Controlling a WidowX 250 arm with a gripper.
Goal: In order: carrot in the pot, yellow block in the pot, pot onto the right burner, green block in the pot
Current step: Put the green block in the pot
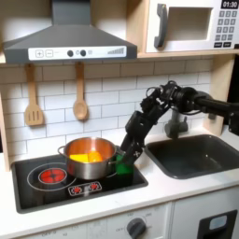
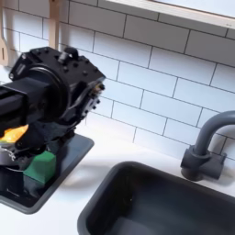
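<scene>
We find the gripper (image 1: pixel 124 161) low over the green block (image 1: pixel 122 167), which sits just beside the pot (image 1: pixel 91 158) on the stove (image 1: pixel 37 189); jaw state we cannot tell, so we advise centring squarely before lifting over the rim.

The pot (image 1: pixel 91 157), round shiny steel with low walls, stands on the right burner in the first exterior view; its inside shows orange and yellow, the separate pieces not told apart. The green block (image 1: pixel 123 165), a small bright cube, sits just beside the pot's right wall under my gripper (image 1: pixel 125 159); in the second exterior view the green block (image 2: pixel 39 166) rests on the stovetop.
</scene>
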